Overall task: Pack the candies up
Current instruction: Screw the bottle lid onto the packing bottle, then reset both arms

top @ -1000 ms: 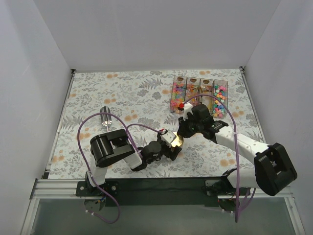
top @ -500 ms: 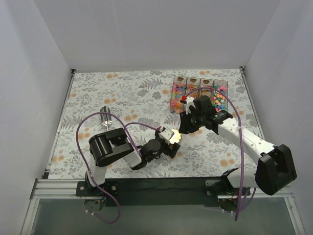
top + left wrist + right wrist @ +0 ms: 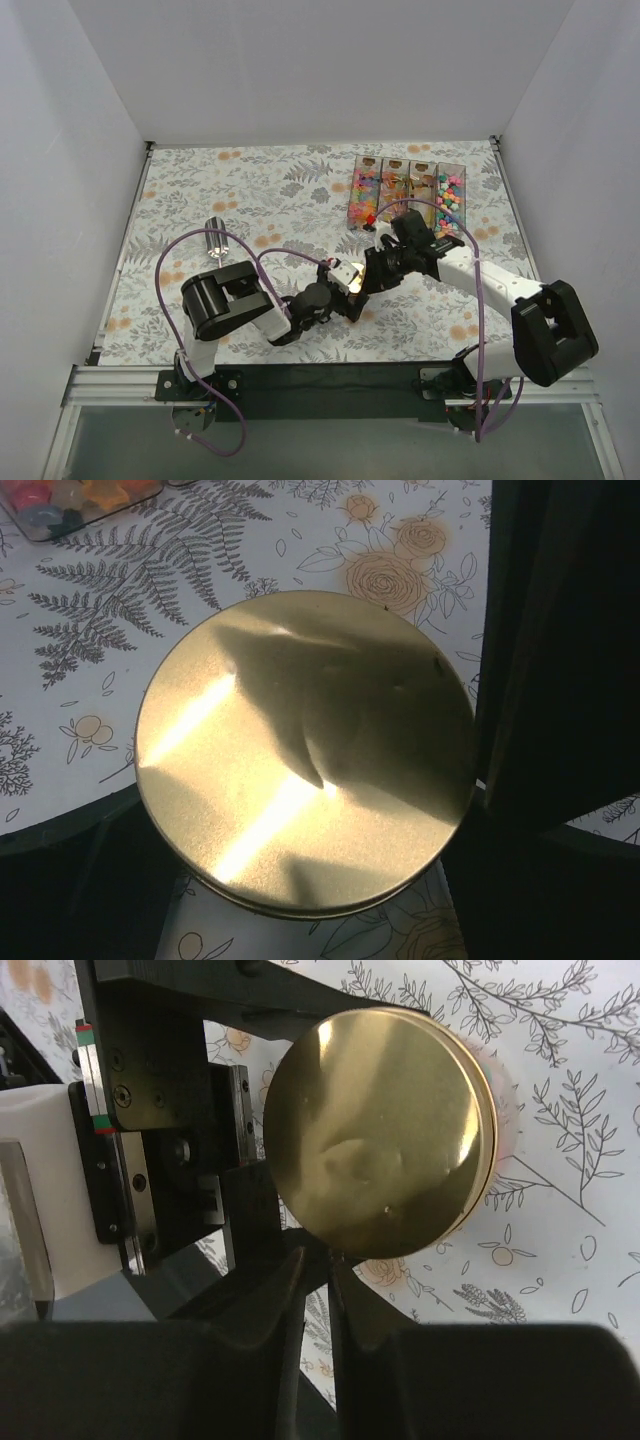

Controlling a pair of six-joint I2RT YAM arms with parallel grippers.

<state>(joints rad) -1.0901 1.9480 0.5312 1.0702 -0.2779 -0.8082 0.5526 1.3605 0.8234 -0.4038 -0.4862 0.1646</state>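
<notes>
Candies (image 3: 450,200) of mixed colours are kept in a clear divided box (image 3: 405,190) at the far right of the bench (image 3: 200,190), well apart from both hands. A round gold tin (image 3: 300,750), its top seemingly closed, is bracketed by the left hand (image 3: 342,284). The fingers of that hand are spread wide to either side of it, presumably so that it is steadied. Whether it is actually clamped cannot be told. The right hand (image 3: 312,1260) is set at the tin's near rim with fingers drawn almost together, a thin slit left between them, seemingly so that the lid may be lifted. A grip on the rim cannot be confirmed.
</notes>
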